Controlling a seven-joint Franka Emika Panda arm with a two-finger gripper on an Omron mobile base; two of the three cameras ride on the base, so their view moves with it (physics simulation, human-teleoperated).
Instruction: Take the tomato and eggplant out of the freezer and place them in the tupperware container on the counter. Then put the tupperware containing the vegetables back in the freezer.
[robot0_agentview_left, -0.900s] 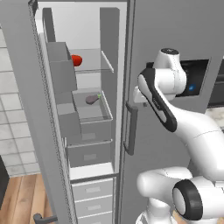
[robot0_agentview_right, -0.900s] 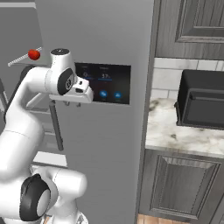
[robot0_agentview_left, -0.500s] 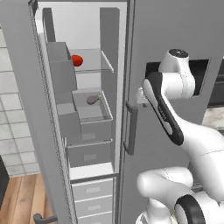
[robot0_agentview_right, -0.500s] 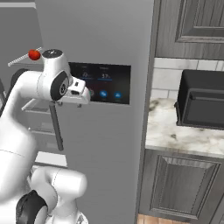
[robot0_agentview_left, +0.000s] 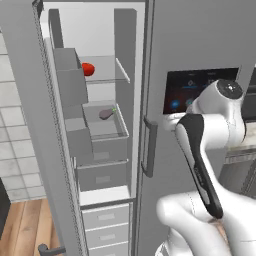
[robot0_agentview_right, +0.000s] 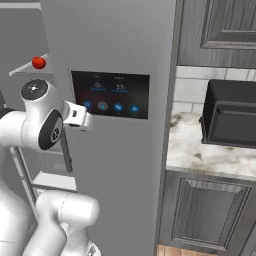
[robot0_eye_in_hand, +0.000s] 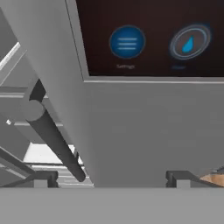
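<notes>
Jaws of my gripper (robot0_eye_in_hand: 111, 176) stand wide apart and hold nothing; the two dark tips (robot0_eye_in_hand: 43, 177) sit at the lower left and lower right of the hand view, with the grey freezer (robot0_eye_in_hand: 131, 127) door face between them. The door's dark handle (robot0_eye_in_hand: 52, 140) slants down to just right of the left tip; I can't tell if it touches. The touch panel (robot0_eye_in_hand: 153, 35) fills the upper right there. In the left base view the tomato (robot0_agentview_left: 88, 69) sits upper left on a shelf, and the eggplant (robot0_agentview_left: 105, 114) lies in a bin (robot0_agentview_left: 107, 137) below it. Marbled counter (robot0_agentview_right: 210, 152) lies at right of the right base view.
</notes>
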